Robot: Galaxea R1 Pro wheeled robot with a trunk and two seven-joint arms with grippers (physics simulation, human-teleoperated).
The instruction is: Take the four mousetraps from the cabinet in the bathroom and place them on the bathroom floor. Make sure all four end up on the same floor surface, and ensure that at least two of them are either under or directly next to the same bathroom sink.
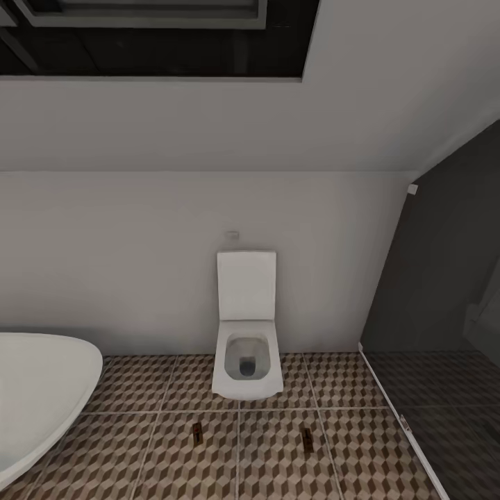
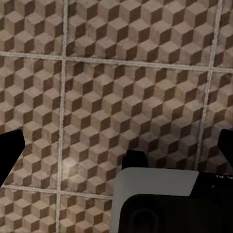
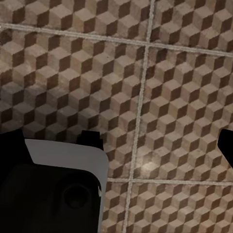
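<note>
Two mousetraps lie flat on the bathroom floor (image 1: 278, 451) ahead of you: one mousetrap (image 1: 197, 432) in front of the toilet (image 1: 247, 347) toward the bathtub (image 1: 35, 396), the other mousetrap (image 1: 307, 439) toward the dark glass partition (image 1: 444, 292), well apart from each other. Your left gripper (image 2: 116, 145) hangs over bare tiles with its dark fingers (image 2: 9, 150) spread wide. Your right gripper (image 3: 121, 145) does likewise, fingers (image 3: 227, 145) apart, nothing between them.

Bathroom, toilet (image 1: 247, 347), bathtub (image 1: 35, 396), tiled floor (image 1: 278, 451)
</note>
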